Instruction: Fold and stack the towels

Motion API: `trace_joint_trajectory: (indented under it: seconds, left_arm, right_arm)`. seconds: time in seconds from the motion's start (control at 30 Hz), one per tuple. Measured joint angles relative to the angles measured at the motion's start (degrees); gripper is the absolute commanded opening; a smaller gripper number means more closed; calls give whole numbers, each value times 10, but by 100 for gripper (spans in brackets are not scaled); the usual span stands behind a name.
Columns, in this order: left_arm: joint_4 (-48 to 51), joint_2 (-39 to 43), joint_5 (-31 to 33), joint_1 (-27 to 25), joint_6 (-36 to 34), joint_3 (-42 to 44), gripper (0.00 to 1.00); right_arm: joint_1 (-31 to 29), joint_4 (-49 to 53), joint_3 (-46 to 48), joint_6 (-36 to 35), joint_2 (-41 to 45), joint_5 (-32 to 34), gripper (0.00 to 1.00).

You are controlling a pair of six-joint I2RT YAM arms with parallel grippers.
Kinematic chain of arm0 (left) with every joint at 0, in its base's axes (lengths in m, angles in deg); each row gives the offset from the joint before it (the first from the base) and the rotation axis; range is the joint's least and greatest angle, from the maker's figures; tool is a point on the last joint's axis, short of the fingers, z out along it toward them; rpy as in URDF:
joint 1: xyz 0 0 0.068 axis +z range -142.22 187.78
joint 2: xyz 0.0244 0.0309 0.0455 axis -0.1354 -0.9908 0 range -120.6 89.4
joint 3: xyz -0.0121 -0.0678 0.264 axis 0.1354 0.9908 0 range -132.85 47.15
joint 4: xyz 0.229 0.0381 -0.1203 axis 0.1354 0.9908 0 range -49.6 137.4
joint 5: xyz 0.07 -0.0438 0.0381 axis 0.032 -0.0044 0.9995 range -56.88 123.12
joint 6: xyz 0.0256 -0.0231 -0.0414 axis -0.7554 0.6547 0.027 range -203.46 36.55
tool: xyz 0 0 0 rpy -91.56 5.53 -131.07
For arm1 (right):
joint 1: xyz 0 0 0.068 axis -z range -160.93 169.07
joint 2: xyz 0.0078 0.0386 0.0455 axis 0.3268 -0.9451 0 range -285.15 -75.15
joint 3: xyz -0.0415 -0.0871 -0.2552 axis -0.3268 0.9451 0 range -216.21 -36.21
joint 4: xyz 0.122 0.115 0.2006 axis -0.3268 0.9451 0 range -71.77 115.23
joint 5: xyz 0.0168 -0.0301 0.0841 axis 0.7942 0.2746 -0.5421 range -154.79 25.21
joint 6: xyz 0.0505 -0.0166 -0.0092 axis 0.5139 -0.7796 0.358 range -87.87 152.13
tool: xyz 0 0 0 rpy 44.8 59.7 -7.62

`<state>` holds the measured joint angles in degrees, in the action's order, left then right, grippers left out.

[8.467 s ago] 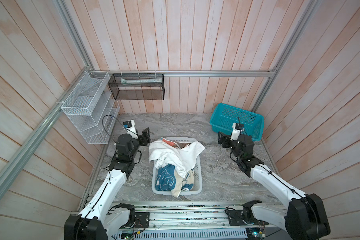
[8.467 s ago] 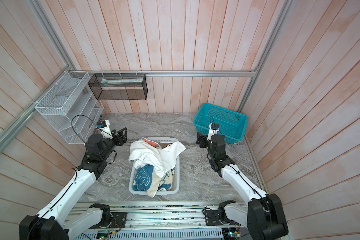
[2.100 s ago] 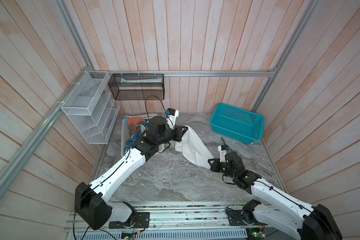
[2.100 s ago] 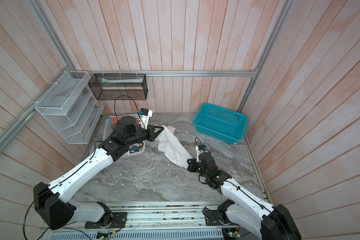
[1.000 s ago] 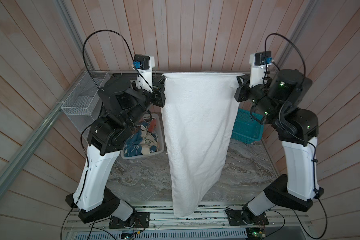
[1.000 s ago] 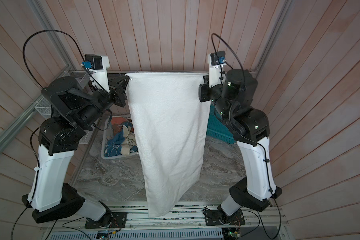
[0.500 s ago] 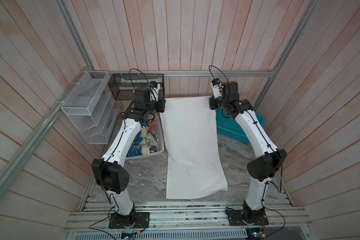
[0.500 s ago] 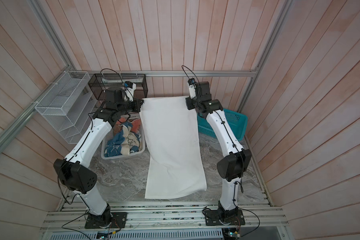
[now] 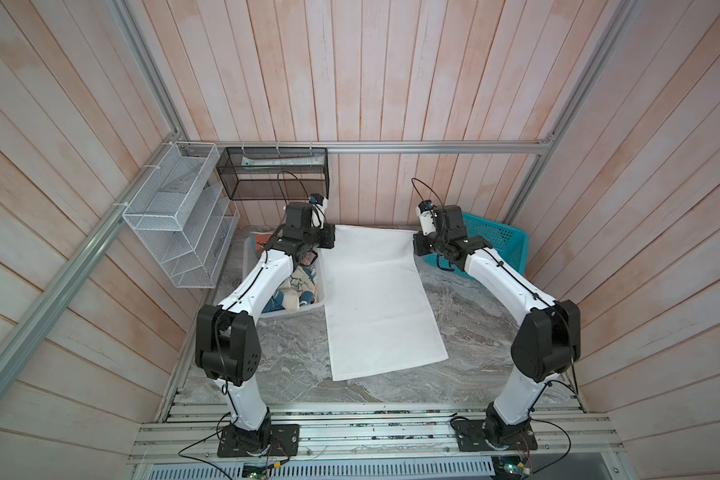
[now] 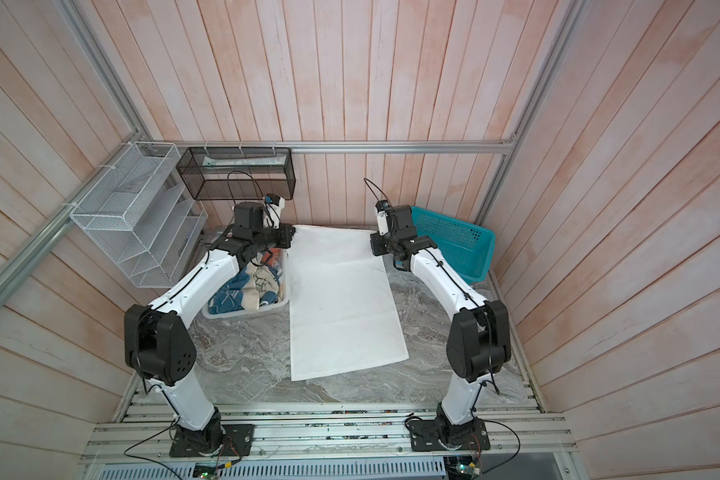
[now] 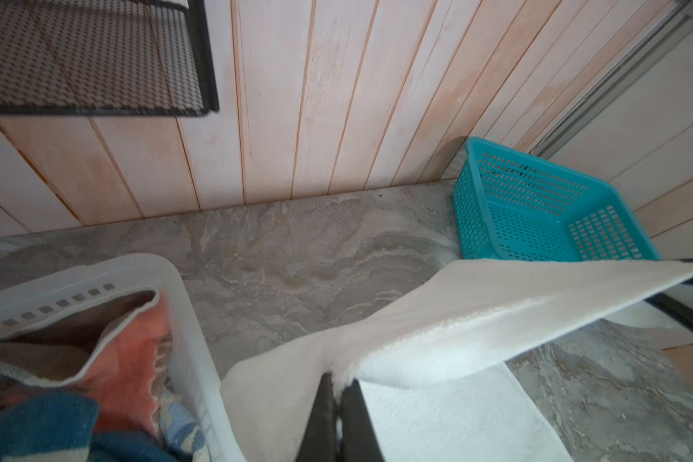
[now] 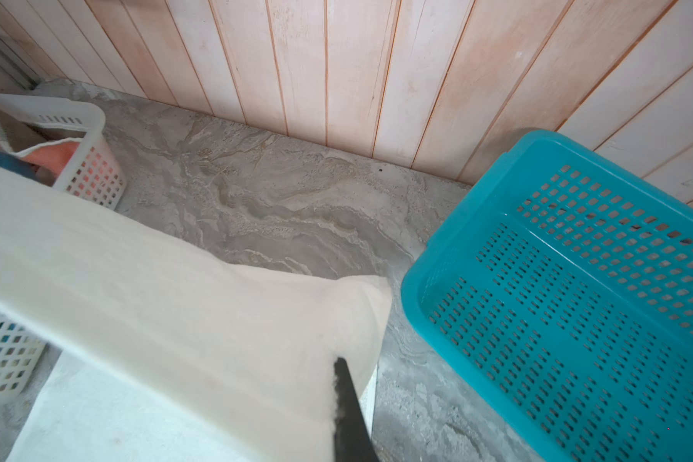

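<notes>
A second ago the white towel (image 9: 375, 299) (image 10: 341, 299) hung as a long curtain from both arms, raised high towards the camera. Now it lies lengthwise down the middle of the tabletop (image 9: 466, 332) in both top views. Its near end lies flat at centre frame, and its far edge is short of the back wall. That far edge is not down yet. In the left wrist view the left fingers (image 11: 324, 412) are pressed together on one far corner, and in the right wrist view only one of the right fingers (image 12: 345, 404) shows, with cloth gathered against it. Both arms hold that hem well above the stone. My reading is that the spreading step is nearly done: the corners need setting down before the first fold, and nothing is stacked so far.

- The white wire rack (image 9: 171, 216) on the wall at left of frame shows nothing clear in its tiers.
- The black mesh basket (image 9: 273, 172) on the back wall holds a flat pale packet.
- The teal basket (image 9: 516, 249) (image 11: 469, 200), at right of frame, shows nothing inside.
- The white basket (image 9: 292, 309) (image 11: 193, 320), touching the towel's left edge, holds the remaining towels bunched together. These include a coral-orange towel (image 11: 129, 352) and a blue-and-cream towel (image 9: 296, 286).
</notes>
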<state>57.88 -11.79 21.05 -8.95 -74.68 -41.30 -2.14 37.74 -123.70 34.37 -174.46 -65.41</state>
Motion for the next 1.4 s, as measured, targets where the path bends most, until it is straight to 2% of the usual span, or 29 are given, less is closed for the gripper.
trace_joint_trajectory:
  seconds: [0.13, 0.27, 0.43, 0.53, 0.8, 0.97, 1.2, 1.4]
  left_arm:
    - [-24, 62, 14, -40, 26, 134, 0]
    - [-42, 92, 27, -93, 68, 253, 0]
    - [-52, 92, 35, -137, 118, 350, 0]
    - [-50, 84, 52, -141, 129, 367, 0]
    - [-29, 78, 105, -94, 121, 367, 0]
    - [-18, 85, 106, -54, 99, 366, 0]
    - [-21, 98, 93, -69, 83, 368, 0]
    - [-54, 104, 73, -92, 110, 422, 0]
  right_arm:
    - [-14, -27, 119, 17, 64, -2, 0]
    - [-28, -38, 243, 38, 90, -9, 0]
    - [-30, -49, 372, 78, 94, -35, 0]
    - [-30, -62, 409, 98, 93, -57, 0]
    - [-71, -105, 411, 119, 51, -75, 0]
    - [-88, -133, 399, 125, 30, -90, 0]
    - [-87, -86, 360, 112, 19, -54, 0]
    - [-81, -58, 344, 94, 19, -18, 0]
